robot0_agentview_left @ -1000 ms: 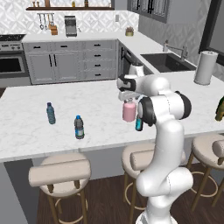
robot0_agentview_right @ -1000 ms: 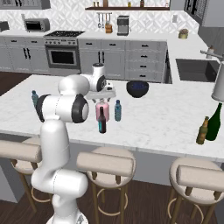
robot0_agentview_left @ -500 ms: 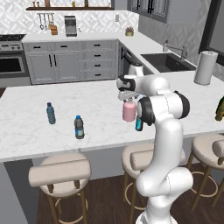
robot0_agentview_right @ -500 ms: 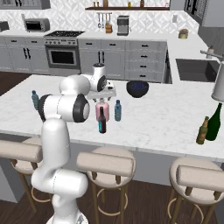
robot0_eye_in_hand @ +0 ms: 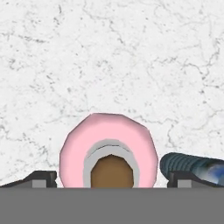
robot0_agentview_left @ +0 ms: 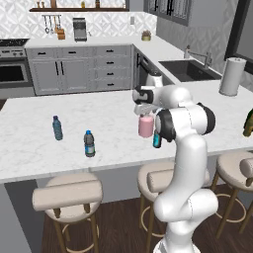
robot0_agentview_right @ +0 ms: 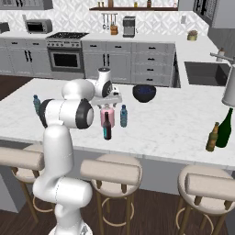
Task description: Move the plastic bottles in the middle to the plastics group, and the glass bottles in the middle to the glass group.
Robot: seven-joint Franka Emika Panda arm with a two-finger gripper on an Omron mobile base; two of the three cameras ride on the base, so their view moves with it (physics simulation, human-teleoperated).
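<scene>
A squat pink bottle (robot0_agentview_left: 145, 126) (robot0_agentview_right: 107, 117) stands mid-counter, with my gripper (robot0_agentview_left: 143, 111) (robot0_agentview_right: 108, 106) open directly above it. From the hand view, the pink bottle (robot0_eye_in_hand: 108, 153) sits between my two fingertips (robot0_eye_in_hand: 38, 178), with a gap on each side. A slim dark bottle with a teal lower part (robot0_agentview_left: 156, 140) (robot0_agentview_right: 107, 128) stands just in front. A pale-blue plastic bottle (robot0_agentview_right: 123, 115) (robot0_eye_in_hand: 192, 166) is beside the pink one. Two blue-capped bottles (robot0_agentview_left: 58, 128) (robot0_agentview_left: 89, 144) stand to the left. The olive-green bottle (robot0_agentview_left: 248, 123) (robot0_agentview_right: 224, 129) stands far right.
A dark bowl (robot0_agentview_right: 144, 92) sits behind the middle bottles. A white paper-towel roll (robot0_agentview_left: 232, 76) stands near the sink (robot0_agentview_left: 187, 69). A small brown bottle (robot0_agentview_right: 212, 137) is next to the green one. Stools (robot0_agentview_left: 67, 194) line the counter's front edge.
</scene>
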